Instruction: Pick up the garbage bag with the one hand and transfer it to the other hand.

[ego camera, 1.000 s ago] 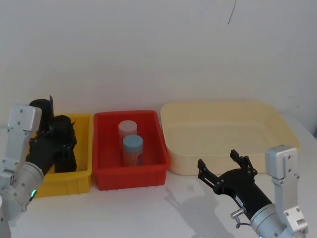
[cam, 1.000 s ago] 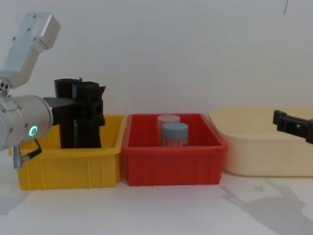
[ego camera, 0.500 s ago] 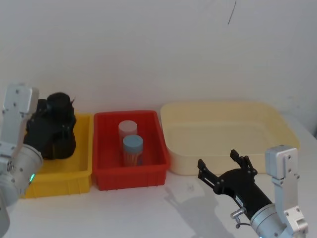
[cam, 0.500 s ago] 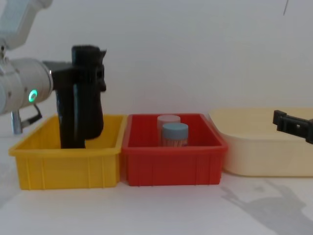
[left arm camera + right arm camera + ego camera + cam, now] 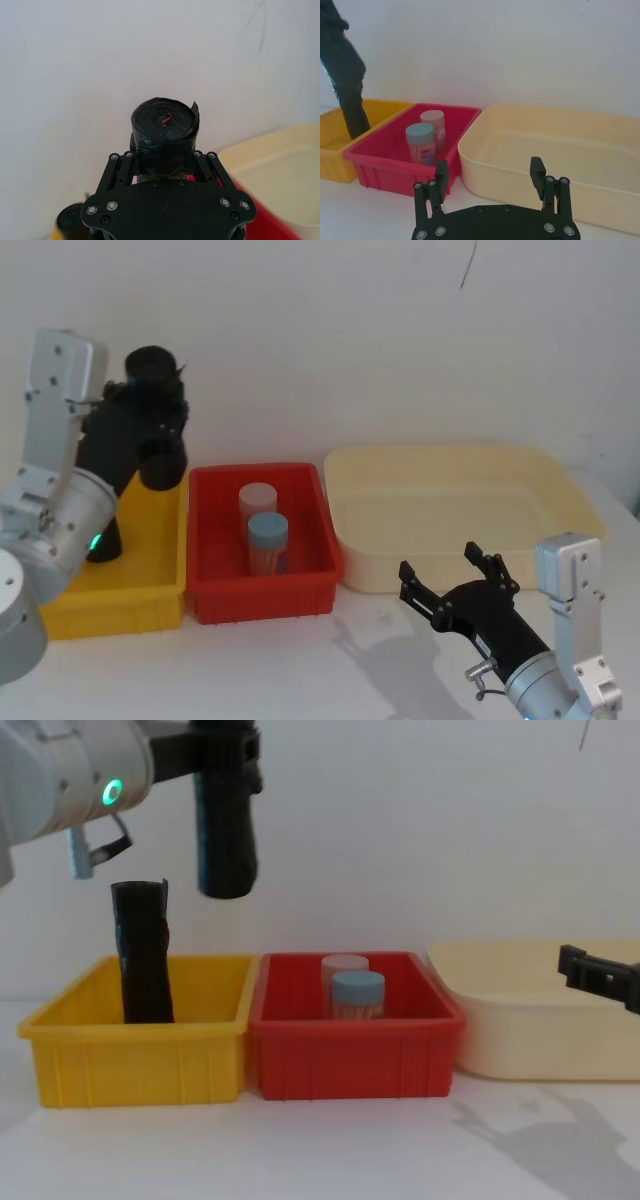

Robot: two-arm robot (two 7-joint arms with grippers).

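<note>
The garbage bag, a thick smooth black roll, hangs in the air above the seam between the yellow bin and the red bin. My left gripper, on the wrist with the green ring light, is shut on it. From the chest the garbage bag hangs upright, its rounded lower end well above the bins. The left wrist view looks down on the garbage bag's coiled end between the fingers. My right gripper hovers open and empty low over the table at the right, also seen as my right gripper.
A thinner crinkly black roll stands in the yellow bin. The red bin holds two capped jars. A large cream tub sits at the right, just beyond my right gripper. A white wall stands close behind.
My left gripper has lifted the garbage bag up out of the yellow bin and carried it a little to the right. The right arm has not moved.
</note>
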